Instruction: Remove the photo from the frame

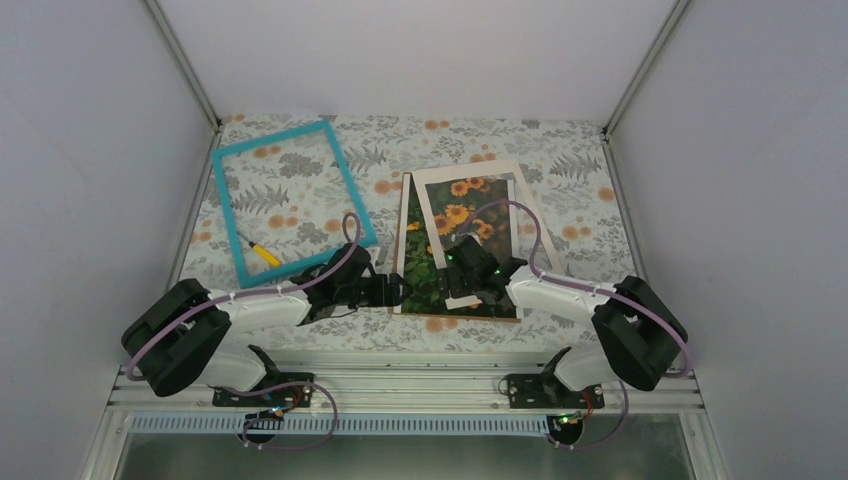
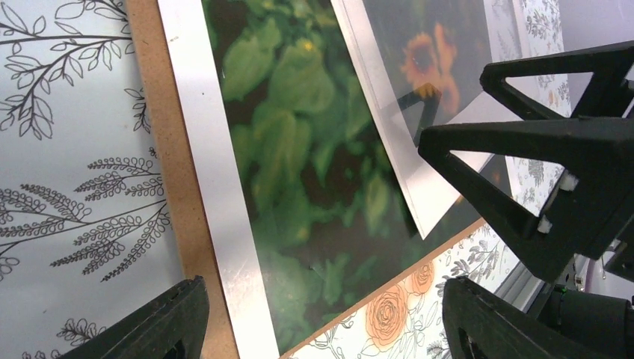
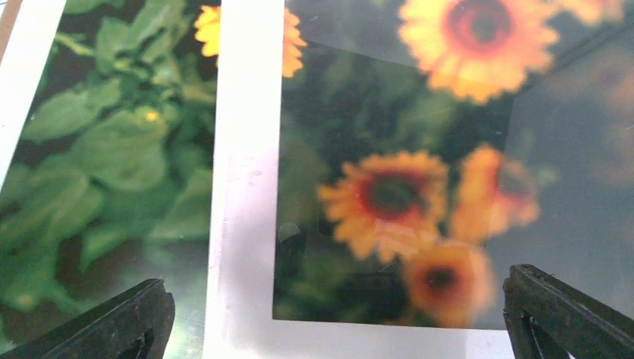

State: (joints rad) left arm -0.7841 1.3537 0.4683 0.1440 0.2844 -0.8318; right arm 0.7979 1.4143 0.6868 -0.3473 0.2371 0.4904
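Note:
The photo [image 1: 418, 262] of sunflowers and dark leaves lies flat on a brown backing board [image 1: 497, 317] at the table's near middle. A cream-white mat [image 1: 424, 202] lies askew over its right part. The turquoise frame [image 1: 350, 183] lies apart at the back left, with only a small tool in it. My left gripper [image 1: 397, 291] is open at the board's near left edge, its jaws wide over the photo [image 2: 299, 187] and board [image 2: 168, 172]. My right gripper [image 1: 460, 268] is open just above the mat [image 3: 243, 194] and the photo [image 3: 389, 194] in its window.
A small yellow-handled tool [image 1: 264, 254] lies inside the frame's opening. The table has a floral cloth [image 1: 560, 190] and white walls on three sides. The right gripper [image 2: 561, 187] shows close by in the left wrist view, beside the mat's near corner [image 2: 419, 202].

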